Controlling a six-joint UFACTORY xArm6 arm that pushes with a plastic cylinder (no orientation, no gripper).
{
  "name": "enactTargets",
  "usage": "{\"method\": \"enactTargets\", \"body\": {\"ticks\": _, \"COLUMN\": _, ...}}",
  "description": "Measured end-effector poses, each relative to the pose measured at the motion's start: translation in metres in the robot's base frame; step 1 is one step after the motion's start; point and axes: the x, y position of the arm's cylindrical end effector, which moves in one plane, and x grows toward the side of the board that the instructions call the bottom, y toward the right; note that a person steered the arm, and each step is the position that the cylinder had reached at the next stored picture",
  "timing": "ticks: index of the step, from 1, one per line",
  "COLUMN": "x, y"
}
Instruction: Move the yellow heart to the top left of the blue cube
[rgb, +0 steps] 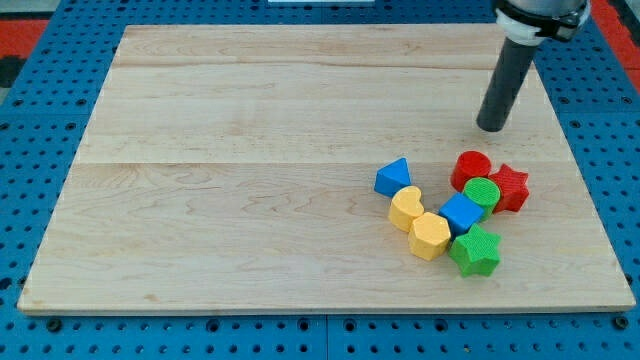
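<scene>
The yellow heart (406, 208) lies on the wooden board (250, 170) at the lower right, near the blue cube (461, 213) on the cube's left. My tip (491, 127) is at the view's upper right, beyond the cluster and apart from every block. It stands just beyond the red cylinder (470, 167).
A blue triangle (393, 177) sits just above the heart. A yellow hexagon (430, 236) lies below the heart. A green cylinder (482, 194), a red star (508, 187) and a green star (475, 250) crowd around the blue cube. The board's right edge is near the cluster.
</scene>
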Motion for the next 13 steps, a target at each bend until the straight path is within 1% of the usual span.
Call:
{"method": "enactTargets", "body": {"ticks": 1, "x": 0.0, "y": 0.051}}
{"method": "enactTargets", "body": {"ticks": 2, "x": -0.034, "y": 0.021}}
{"method": "enactTargets", "body": {"ticks": 3, "x": -0.049, "y": -0.073}}
{"method": "enactTargets", "body": {"ticks": 4, "x": -0.015, "y": -0.155}}
{"method": "enactTargets", "body": {"ticks": 5, "x": 0.055, "y": -0.2}}
{"method": "enactTargets", "body": {"ticks": 6, "x": 0.113, "y": -0.206}}
{"method": "enactTargets", "body": {"ticks": 7, "x": 0.142, "y": -0.186}}
{"method": "enactTargets", "body": {"ticks": 8, "x": 0.143, "y": -0.151}}
{"method": "enactTargets", "body": {"ticks": 10, "x": 0.137, "y": -0.11}}
{"method": "enactTargets", "body": {"ticks": 13, "x": 0.116, "y": -0.108}}
